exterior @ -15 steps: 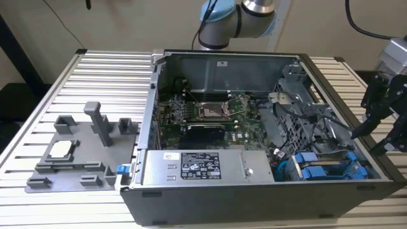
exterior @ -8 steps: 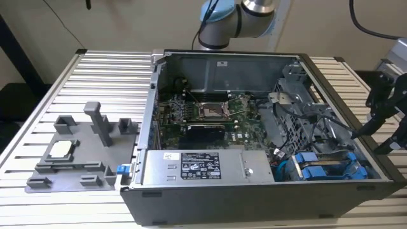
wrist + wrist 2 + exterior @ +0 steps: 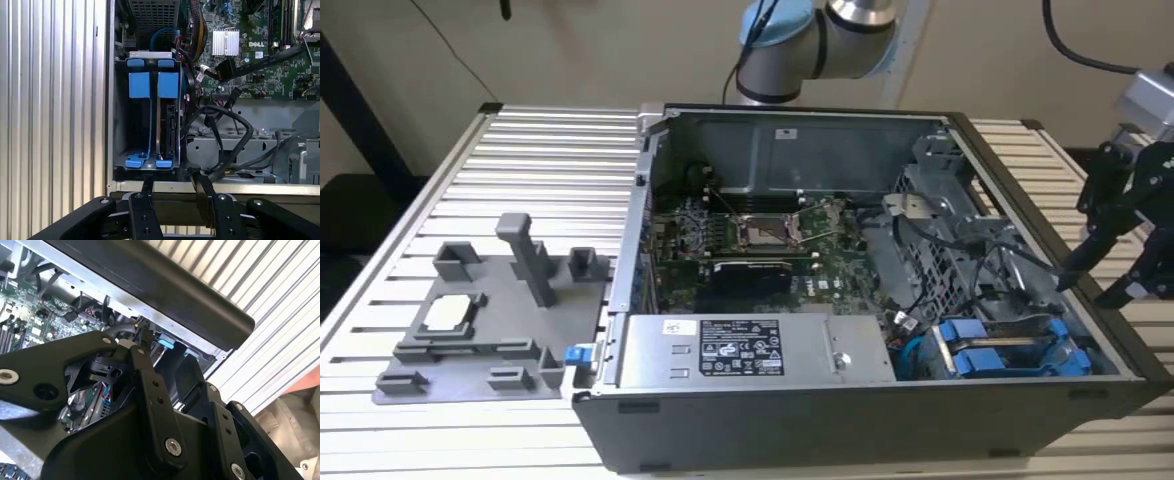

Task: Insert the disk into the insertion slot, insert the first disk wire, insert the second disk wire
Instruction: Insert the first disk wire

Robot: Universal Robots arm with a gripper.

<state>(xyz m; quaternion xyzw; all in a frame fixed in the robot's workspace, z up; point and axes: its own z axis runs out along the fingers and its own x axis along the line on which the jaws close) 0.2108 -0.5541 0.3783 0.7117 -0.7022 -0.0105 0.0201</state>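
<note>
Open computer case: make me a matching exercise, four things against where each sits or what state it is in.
Things:
1. disk
2. gripper
3. grey fixture tray
4. power supply

Places or states:
A. on the slatted table, to the exterior view's left of the case
B. open, by the case's wall on the exterior view's right
C. on edge in the drive bay, beside another blue carrier
D. inside the case along its near wall, white label facing up

Pairs: 1-C, 2-B, 3-A, 4-D
</note>
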